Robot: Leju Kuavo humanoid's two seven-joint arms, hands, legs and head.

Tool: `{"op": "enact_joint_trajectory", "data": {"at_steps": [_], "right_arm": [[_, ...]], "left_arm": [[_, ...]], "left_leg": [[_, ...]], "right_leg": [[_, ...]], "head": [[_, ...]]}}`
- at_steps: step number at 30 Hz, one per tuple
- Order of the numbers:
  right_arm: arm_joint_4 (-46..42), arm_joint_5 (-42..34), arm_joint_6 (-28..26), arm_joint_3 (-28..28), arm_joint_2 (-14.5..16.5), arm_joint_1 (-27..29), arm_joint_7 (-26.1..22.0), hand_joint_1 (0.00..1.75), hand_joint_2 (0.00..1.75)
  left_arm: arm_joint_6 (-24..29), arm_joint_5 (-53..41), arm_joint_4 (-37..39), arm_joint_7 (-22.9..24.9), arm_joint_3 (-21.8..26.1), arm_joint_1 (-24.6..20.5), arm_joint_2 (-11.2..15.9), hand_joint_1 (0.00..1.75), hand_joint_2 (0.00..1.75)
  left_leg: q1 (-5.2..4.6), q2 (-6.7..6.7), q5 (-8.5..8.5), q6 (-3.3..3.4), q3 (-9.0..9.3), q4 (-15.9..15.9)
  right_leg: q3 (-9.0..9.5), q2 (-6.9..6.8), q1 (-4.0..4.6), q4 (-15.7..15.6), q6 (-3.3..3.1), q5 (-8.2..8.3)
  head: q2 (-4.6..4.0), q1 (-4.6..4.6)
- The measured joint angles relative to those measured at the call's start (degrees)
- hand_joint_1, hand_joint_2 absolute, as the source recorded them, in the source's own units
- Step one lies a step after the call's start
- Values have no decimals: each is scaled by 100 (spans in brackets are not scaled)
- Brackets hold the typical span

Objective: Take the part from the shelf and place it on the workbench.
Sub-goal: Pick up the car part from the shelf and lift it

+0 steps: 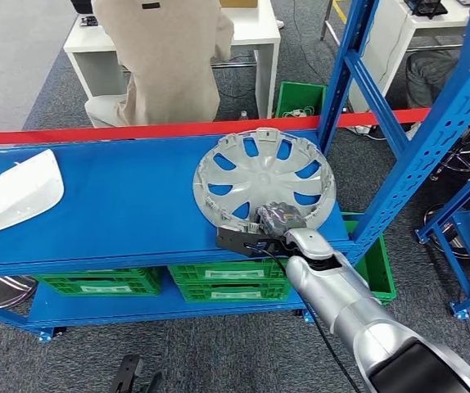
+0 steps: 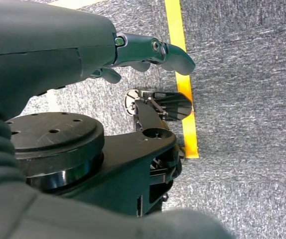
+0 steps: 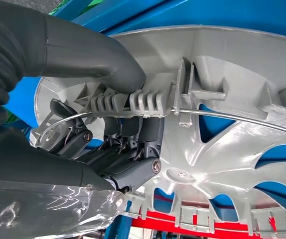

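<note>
Right arm point(image 1: 350, 307): silver cylindrical segments ending in a black section, with a thin black cable alongside. Right hand point(image 1: 276, 219): dark grey, with a ribbed grey wrist cover, thick smooth grey thumb point(image 3: 96, 55) and darker fingers point(image 3: 134, 167) fastened by silver screws. Left hand point(image 2: 107, 55): dark glossy casing.

Head view high above blue shelf point(image 1: 128, 205); right wrist view close, sharing it

It looked like a workshop or robotics test lab. A blue steel storage rack point(image 1: 399, 155) with perforated uprights dominated the scene, green plastic crates point(image 1: 229, 282) stacked on its lower tier. At twelve o'clock beyond the rack stood white tables point(image 1: 245, 37) on grey carpet, and a yellow floor-marking line point(image 2: 181, 74) crossed the carpet.
</note>
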Motion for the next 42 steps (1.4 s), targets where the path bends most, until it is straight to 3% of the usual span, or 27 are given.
{"op": "enact_joint_trajectory", "data": {"at_steps": [11,28,36,42], "right_arm": [[2,0,-23,-46,9,3,-23,175,175],[2,-99,-164,-151,11,34,-71,175,175],[-405,-1075,-1195,-789,13,262,-578,175,175],[-1779,-1964,-1748,-1519,-10,893,-1207,175,175]], "left_arm": [[-52,133,0,284,78,-2,-2,0,175],[-23,156,0,131,118,-6,-3,0,175],[-1,221,-1,29,124,-4,-3,0,175],[14,263,0,-100,160,4,-4,0,175]], "left_leg": [[0,0,0,0,0,0],[0,0,1,-1,0,0],[0,0,1,-1,0,0],[0,0,0,-1,-2,0]], "right_leg": [[1,0,0,0,0,0],[1,0,0,0,0,0],[1,-1,0,0,0,0],[-3,1,0,0,0,0]], "head": [[0,1],[0,-1],[0,1],[0,-1]]}}
